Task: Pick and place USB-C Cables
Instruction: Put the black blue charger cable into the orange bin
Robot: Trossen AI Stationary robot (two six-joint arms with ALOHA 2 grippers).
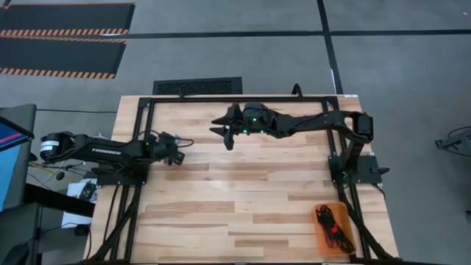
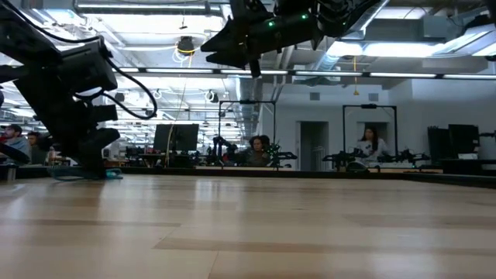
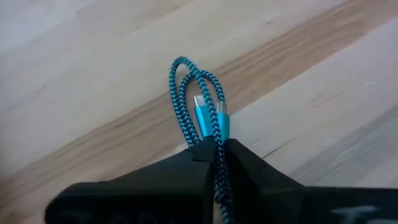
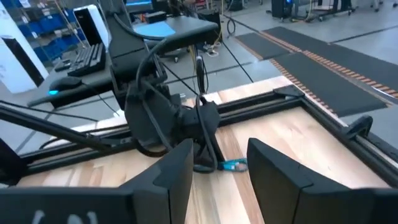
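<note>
A teal-and-black braided USB-C cable (image 3: pixel 196 102), folded into a small bundle, sits in my left gripper (image 3: pixel 216 146). That gripper is low over the table's left part (image 1: pixel 179 145) and is shut on the cable. The right wrist view shows the cable's teal end (image 4: pixel 235 165) below the left gripper, at the table top. My right gripper (image 1: pixel 221 132) hangs open, high above the table's far middle, and touches nothing (image 4: pixel 217 158). Black and red cables (image 1: pixel 329 221) lie in an orange tray (image 1: pixel 324 237) at the near right corner. My left gripper pinches the teal cable bundle between its two fingertips (image 3: pixel 202 152), several strands at once. The folded loops (image 3: pixel 180 65) and two teal plug ends (image 3: pixel 211 118) stick out beyond the fingertips. More of the cable shows between the fingers.
The black frame rails (image 1: pixel 243 98) run along the table's far edge and down both sides. The right arm's base (image 1: pixel 352 165) stands at the right side, just far of the orange tray. Bare wood (image 1: pixel 235 199) fills the middle and near part of the table. People sit in the room beyond.
</note>
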